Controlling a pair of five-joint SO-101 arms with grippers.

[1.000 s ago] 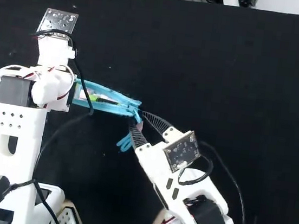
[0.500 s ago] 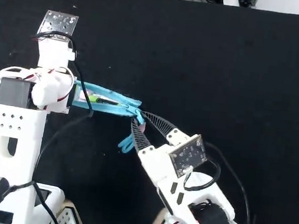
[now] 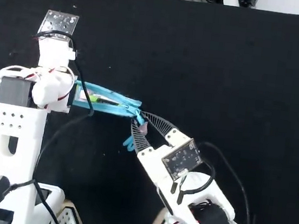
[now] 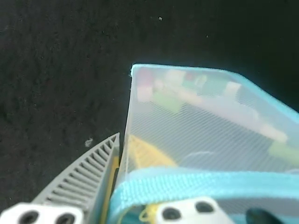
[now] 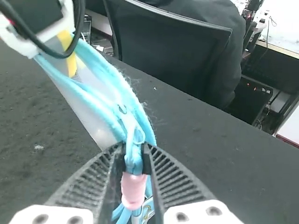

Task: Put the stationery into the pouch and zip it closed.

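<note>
At the left of the high view, the left gripper [image 3: 76, 95] was clamped on one end of the turquoise mesh pouch [image 3: 107, 100], holding it up off the black table [image 3: 225, 72]. Through the mesh, its wrist view showed the stationery [image 4: 187, 93] lying inside, so the filling step looked done. Along the pouch toward the right, the two blue zipper tapes [image 5: 100, 86] appeared to stand slightly apart, though whether the mouth was fully shut could not be told. At the far end, the right gripper [image 3: 139, 127] was closed on the zipper pull cord [image 5: 133, 156], with its pink bead [image 5: 132, 189] just behind the fingertips. What seemed left was running the zip along its length, then releasing the pouch.
</note>
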